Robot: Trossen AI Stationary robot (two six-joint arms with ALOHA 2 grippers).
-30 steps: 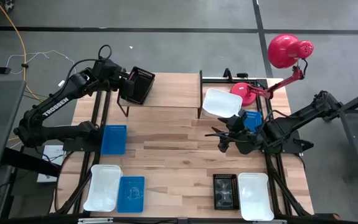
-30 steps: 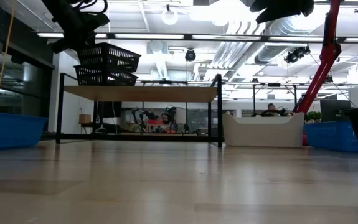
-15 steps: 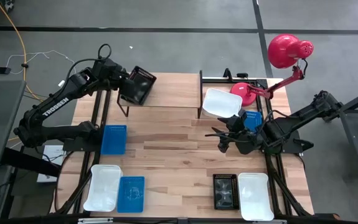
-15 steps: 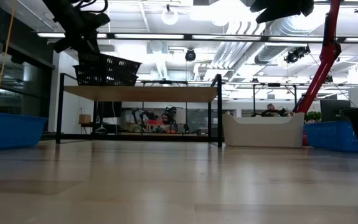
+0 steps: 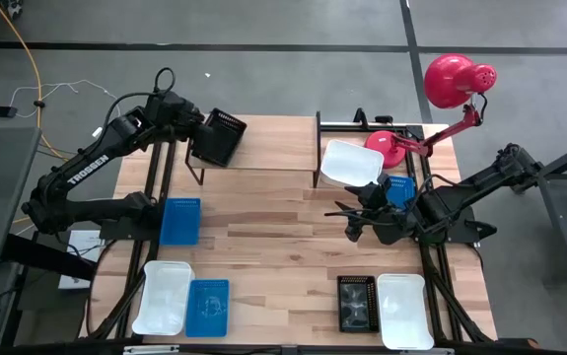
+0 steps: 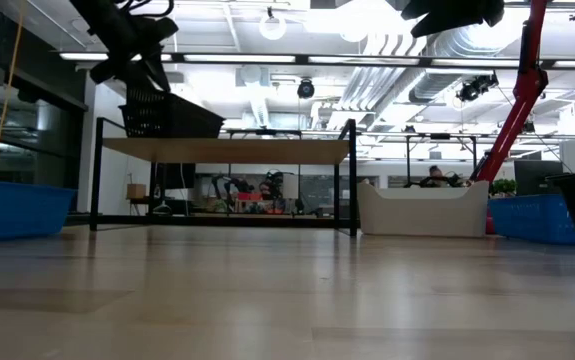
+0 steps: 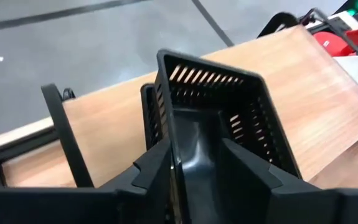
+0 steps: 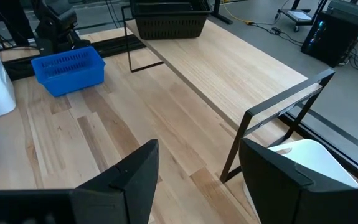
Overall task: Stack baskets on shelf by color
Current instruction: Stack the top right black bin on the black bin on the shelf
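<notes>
the left claw [image 5: 200, 136] is parked at the left end of the shelf [image 5: 263, 148], fingers spread either side of the wall of a black basket [image 5: 221, 137] that's sat on the shelf's left corner. in the low view that basket [image 6: 170, 118] is set into another black basket on the board, slightly tilted. whether it's still pinched can't be told.

the right claw [image 5: 352, 219] is hung over the table [image 5: 283, 256] near the shelf's right end, fingers apart, nothing in them. a white basket [image 5: 351, 163] is seen just beside it, tilted at the shelf's right end. other baskets are lying along the table's near edge.
</notes>
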